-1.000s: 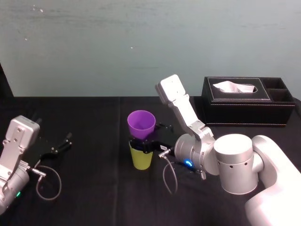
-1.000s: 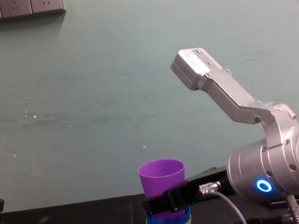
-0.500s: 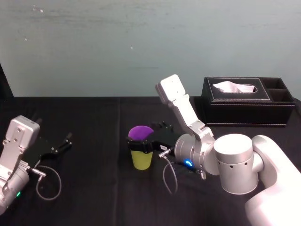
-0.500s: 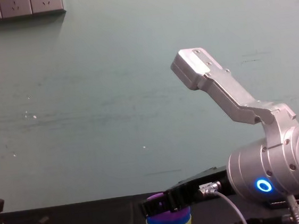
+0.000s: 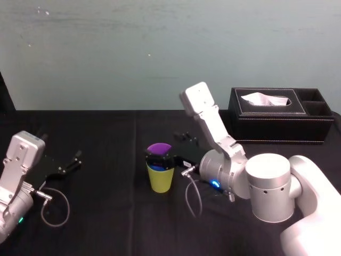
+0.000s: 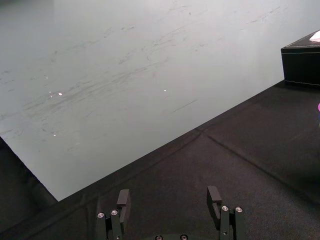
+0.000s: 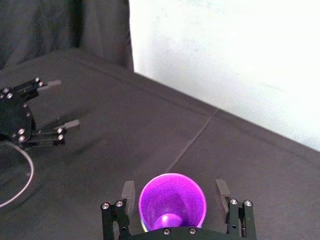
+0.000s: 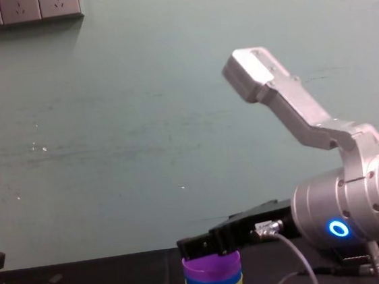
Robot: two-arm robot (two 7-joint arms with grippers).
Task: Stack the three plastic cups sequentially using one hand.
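In the head view, the three plastic cups sit nested near the middle of the worktop [image 5: 106, 224]. The purple cup [image 5: 159, 147] is inside the blue cup [image 5: 156, 167], and both are inside the yellow-green cup [image 5: 160, 180]. The right gripper [image 5: 160, 158] is level with the rims, and the left gripper [image 5: 65, 167] lies parked well off to the left. The left wrist view shows that parked gripper's fingers [image 6: 123, 199] spread apart over the bare black surface. In the right wrist view, the right arm's fingers [image 7: 128, 192] stand released on either side of the purple rim, with a gap on each side. The risk, I judge, lies in the retreat. A finger catching a rim would tip or drag the light stack, and the smooth tapered walls may wedge, so that one cup lifts with another. The chest view shows glossy, thin-walled tumblers with rims banded purple over blue over yellow-green. They stand against the matte worktop, with the hard black gripper close over the top rim.
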